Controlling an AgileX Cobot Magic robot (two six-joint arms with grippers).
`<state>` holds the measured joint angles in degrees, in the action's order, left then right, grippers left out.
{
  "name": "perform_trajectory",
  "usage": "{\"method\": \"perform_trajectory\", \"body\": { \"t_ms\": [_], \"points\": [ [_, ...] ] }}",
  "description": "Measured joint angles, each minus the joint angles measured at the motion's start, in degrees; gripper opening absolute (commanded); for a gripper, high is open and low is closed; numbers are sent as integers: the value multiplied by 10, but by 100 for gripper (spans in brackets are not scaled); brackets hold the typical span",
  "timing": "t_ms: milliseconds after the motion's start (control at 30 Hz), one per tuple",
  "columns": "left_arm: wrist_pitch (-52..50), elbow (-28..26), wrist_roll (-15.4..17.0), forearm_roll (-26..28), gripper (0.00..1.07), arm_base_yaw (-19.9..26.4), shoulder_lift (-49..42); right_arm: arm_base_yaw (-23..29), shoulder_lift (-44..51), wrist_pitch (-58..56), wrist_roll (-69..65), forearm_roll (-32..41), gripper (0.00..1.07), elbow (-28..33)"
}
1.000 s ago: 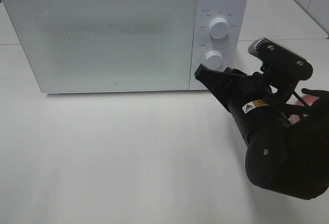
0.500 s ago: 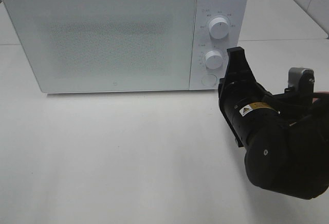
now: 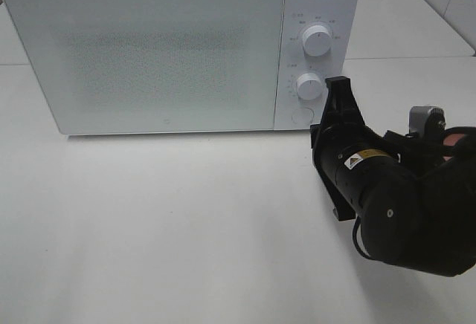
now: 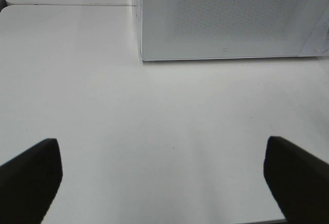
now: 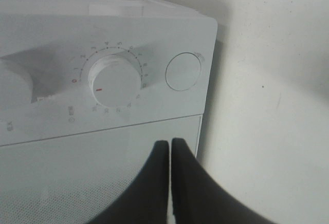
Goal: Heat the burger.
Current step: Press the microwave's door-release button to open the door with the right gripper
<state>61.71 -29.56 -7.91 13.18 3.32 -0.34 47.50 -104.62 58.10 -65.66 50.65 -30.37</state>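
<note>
The burger is out of view in every frame. The white microwave (image 3: 149, 49) stands at the back of the table with its door shut. My right gripper (image 3: 338, 84) is shut and empty, its tip just right of the lower dial (image 3: 309, 85) and above the round door button (image 3: 301, 114). In the right wrist view the shut fingertips (image 5: 170, 145) point at the control panel, close to the lower dial (image 5: 114, 80) and the button (image 5: 184, 71). My left gripper (image 4: 164, 178) is open and empty over bare table, well in front of the microwave (image 4: 231, 18).
The upper dial (image 3: 317, 39) sits above the lower one. A pink sliver (image 3: 455, 140), perhaps a plate, shows behind my right arm at the right edge. The white table (image 3: 186, 227) spreads in front of the microwave.
My right gripper has gone from wide open to shut in front of the control panel. The microwave door stays shut.
</note>
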Motion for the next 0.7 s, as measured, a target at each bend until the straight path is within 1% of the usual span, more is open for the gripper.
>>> {"method": "perform_trajectory", "body": {
  "t_ms": [67,133,167,267,333,700],
  "points": [
    [0,0,0,0,100,0,0,-27,0,-12,-2,-17,0,-3],
    [0,0,0,0,100,0,0,-34,-2,-14,-2,-24,0,-7],
    [0,0,0,0,100,0,0,-44,-10,-17,-2,-42,0,-17],
    [0,0,0,0,100,0,0,-48,-15,-20,-5,-50,0,-23],
    [0,0,0,0,100,0,0,-56,-40,-32,-21,-71,0,-45],
    [0,0,0,0,100,0,0,-92,-88,-50,-32,-81,0,-91]
  ]
}}
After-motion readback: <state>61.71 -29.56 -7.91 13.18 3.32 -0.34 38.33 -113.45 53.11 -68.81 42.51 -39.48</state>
